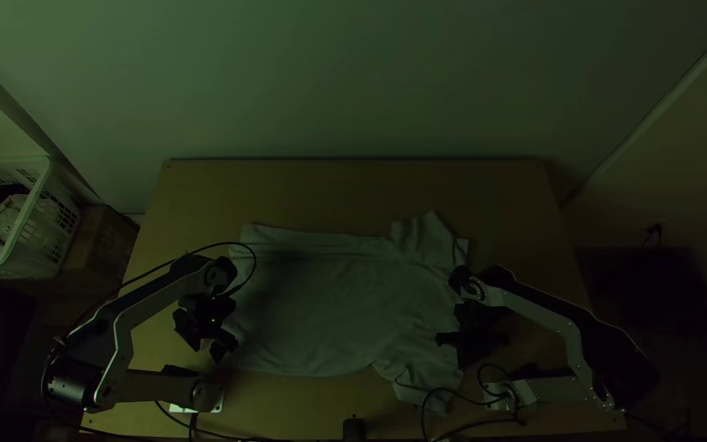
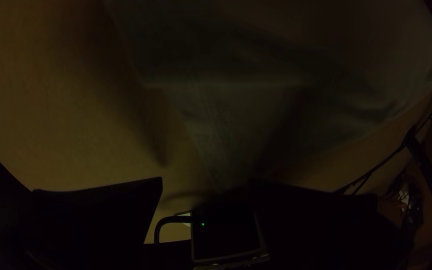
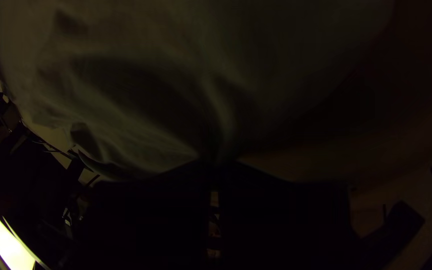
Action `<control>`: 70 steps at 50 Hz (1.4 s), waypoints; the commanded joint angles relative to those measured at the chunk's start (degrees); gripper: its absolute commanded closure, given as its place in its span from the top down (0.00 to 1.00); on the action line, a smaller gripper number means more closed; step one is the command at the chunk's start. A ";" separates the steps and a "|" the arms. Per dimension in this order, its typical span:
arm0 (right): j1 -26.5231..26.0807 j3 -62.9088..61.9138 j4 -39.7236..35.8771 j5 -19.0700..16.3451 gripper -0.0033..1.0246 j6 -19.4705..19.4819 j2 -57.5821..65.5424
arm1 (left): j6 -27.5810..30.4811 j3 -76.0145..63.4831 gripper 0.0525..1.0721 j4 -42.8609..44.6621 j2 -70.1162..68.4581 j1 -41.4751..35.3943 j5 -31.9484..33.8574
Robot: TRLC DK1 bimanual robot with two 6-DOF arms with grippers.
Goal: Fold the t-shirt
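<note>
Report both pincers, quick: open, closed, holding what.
Left pincer: open, close to the edge of the t-shirt.
Right pincer: closed, holding a gathered pinch of the t-shirt.

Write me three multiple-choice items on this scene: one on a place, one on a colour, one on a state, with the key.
1. Where, in the top view, is the basket?
A) Left of the table
B) Right of it
C) On it

2. What colour is the basket?
A) Red
B) Black
C) White

3. How does the left gripper stand?
A) Shut
B) Open

Key:
1 A: it stands past the table's left edge.
2 C: its rim and slotted wall are pale.
3 B: a wide gap parts its fingers.
</note>
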 commanded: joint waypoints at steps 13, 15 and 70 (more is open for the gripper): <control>-0.35 -0.11 -0.09 0.10 0.03 -0.70 0.79 | 0.48 -1.85 0.72 1.00 4.07 -2.07 0.95; -0.44 -0.03 -0.09 0.10 0.03 -0.78 0.79 | 0.56 -1.76 0.68 0.91 4.51 -2.42 1.39; -4.83 7.53 -11.07 6.25 0.03 -3.68 -0.97 | 6.37 2.81 0.03 0.03 -3.66 4.87 3.41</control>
